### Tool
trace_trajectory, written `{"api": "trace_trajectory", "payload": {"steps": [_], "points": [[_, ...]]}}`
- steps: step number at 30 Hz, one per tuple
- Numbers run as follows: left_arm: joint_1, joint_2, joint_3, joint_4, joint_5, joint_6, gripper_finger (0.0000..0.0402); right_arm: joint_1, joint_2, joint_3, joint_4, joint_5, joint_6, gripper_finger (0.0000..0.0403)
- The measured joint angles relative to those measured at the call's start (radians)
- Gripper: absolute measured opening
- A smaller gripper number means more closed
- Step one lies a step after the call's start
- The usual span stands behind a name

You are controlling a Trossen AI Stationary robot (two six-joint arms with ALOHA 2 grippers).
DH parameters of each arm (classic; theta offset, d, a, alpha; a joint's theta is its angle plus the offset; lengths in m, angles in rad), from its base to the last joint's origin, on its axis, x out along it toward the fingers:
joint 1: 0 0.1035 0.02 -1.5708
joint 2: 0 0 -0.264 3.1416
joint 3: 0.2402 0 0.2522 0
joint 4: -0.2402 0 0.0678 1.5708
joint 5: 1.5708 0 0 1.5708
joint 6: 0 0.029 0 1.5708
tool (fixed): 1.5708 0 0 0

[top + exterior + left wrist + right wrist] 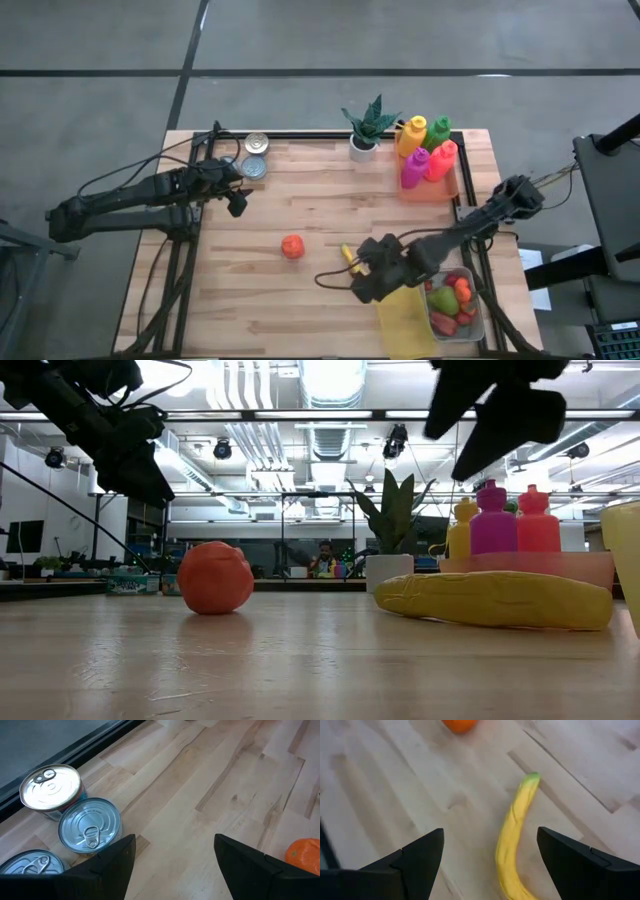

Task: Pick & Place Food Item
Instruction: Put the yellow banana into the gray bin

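A yellow banana [514, 840] with a green tip lies flat on the wooden table, also seen in the high view [349, 259] and the low view [495, 600]. An orange fruit [292, 246] rests on the table to its left, visible too in the low view [214, 577]. My right gripper [490, 857] hovers open above the banana's near end, in the high view [364, 278] just beside it. My left gripper [172, 855] is open above the table's far left part [238, 200], near three tin cans [90, 825].
A clear container [455, 305] with red and green food sits at the near right, beside a yellow cloth [405, 320]. Coloured bottles in an orange tray [428, 160] and a potted plant [366, 128] stand at the far edge. Bare wood lies between orange and cans.
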Motion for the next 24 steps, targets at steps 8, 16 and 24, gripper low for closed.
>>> {"api": "trace_trajectory", "payload": {"steps": [8, 16, 24], "points": [[0.000, 0.000, 0.000, 0.000, 0.000, 0.000, 0.0275, -0.065, 0.153, 0.172, -0.160, -0.096, 0.020, 0.0317], [0.000, 0.000, 0.000, 0.000, 0.000, 0.000, 0.0275, -0.120, 0.216, 0.194, -0.180, -0.216, 0.049, 0.0317], [0.000, 0.000, 0.000, 0.000, 0.000, 0.000, 0.0275, -0.128, 0.256, 0.193, -0.180, -0.244, 0.046, 0.0317]]}}
